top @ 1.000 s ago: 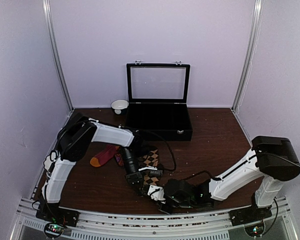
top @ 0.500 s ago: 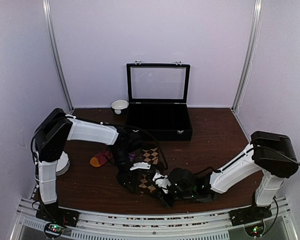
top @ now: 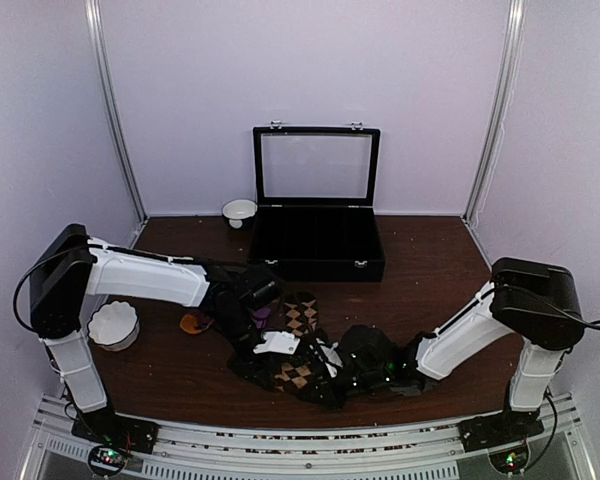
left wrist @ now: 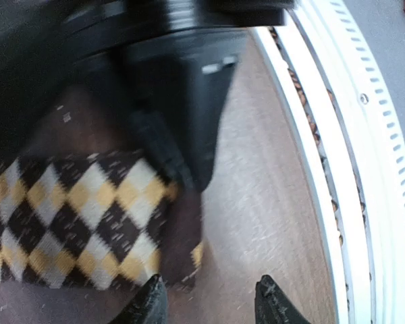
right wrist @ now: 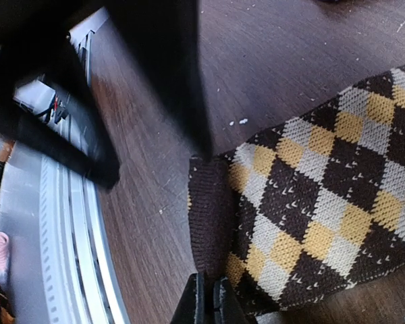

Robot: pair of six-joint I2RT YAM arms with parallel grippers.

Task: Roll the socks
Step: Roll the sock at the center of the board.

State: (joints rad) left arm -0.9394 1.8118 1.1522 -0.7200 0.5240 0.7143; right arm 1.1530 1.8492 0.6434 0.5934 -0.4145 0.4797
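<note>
The dark brown sock pair with tan argyle diamonds (top: 298, 377) lies near the table's front edge, between both grippers. My right gripper (right wrist: 207, 305) is shut on the brown cuff edge of the argyle sock (right wrist: 324, 189); in the top view it (top: 332, 372) sits at the sock's front end. My left gripper (left wrist: 209, 307) is open and empty, its fingertips just above the wood beside the argyle sock's (left wrist: 74, 223) cuff. In the top view it (top: 283, 352) hovers over the sock. The magenta-red sock pair with an orange toe (top: 192, 323) lies behind, mostly hidden by my left arm.
An open black display case (top: 318, 262) stands at the back centre, with a small white bowl (top: 239, 211) to its left. A white fluted bowl (top: 113, 323) sits at the left edge. The metal rail (top: 280, 440) runs along the front, close to the sock.
My left arm swung its elbow out to the left, uncovering the fluted bowl, and its gripper rose a little over the argyle sock. My right gripper closed on the sock's cuff.
</note>
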